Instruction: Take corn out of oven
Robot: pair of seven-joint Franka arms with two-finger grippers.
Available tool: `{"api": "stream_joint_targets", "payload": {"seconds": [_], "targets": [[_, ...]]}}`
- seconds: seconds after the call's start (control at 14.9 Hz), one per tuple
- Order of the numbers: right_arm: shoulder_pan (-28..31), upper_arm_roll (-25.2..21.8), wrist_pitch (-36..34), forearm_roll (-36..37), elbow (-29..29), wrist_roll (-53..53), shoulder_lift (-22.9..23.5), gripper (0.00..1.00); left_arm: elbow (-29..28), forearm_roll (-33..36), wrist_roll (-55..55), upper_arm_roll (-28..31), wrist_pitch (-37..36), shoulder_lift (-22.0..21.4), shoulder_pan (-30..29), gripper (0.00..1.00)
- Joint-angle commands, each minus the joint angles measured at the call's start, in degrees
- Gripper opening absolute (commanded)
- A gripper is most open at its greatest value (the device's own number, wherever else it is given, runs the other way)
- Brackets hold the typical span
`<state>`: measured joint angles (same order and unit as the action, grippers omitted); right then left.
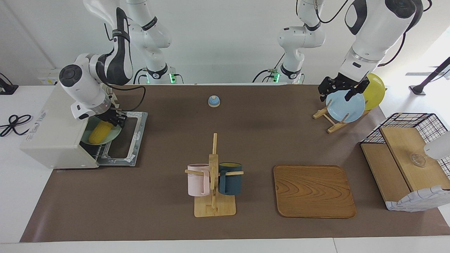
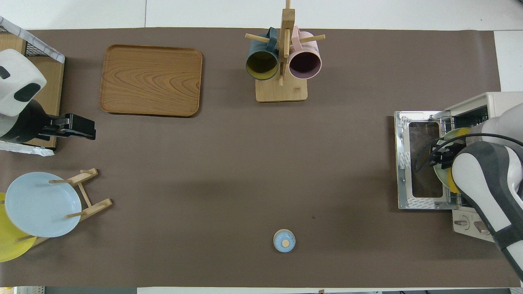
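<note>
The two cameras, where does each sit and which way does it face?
Facing view: high across the table, looking at the robots; both arms show, right gripper at the yellow corn cob in the off-white toaster oven, left gripper high between the tray and the plate rack.
Overhead view: above the robots' end, looking down; grippers and forearms show.
Shared: oven, wooden tray, half a turn apart.

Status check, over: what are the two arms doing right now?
Right gripper at corn on green plate, oven door down. Left gripper waiting, jaws open, high between tray and plate rack. Nothing blocking.
</note>
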<state>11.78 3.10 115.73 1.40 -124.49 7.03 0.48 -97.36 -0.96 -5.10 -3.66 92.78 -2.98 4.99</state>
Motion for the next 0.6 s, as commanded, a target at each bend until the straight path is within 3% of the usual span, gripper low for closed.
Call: {"api": "stream_joint_targets", "payload": {"seconds": [0.0, 0.27, 0.47, 0.54], "targets": [[0.4, 0.5, 4.8, -1.1, -5.0, -1.2, -2.7, 0.32, -0.9, -0.4, 0.4, 0.3, 0.3, -0.9, -0.2, 1.00], [0.4, 0.5, 5.7, -1.1, -5.9, -1.7, -2.9, 0.26, -1.0, -0.4, 0.4, 0.3, 0.4, -0.9, -0.1, 1.00], [0.4, 0.5, 4.9, -1.1, -5.9, -1.9, -3.0, 0.00, -1.0, -0.4, 0.4, 0.3, 0.3, -0.9, -0.2, 1.00], [0.1, 0.5, 4.5, -0.9, -5.8, -2.7, -3.0, 0.00, -1.0, -0.4, 0.4, 0.3, 0.3, -1.0, -0.2, 1.00]]}}
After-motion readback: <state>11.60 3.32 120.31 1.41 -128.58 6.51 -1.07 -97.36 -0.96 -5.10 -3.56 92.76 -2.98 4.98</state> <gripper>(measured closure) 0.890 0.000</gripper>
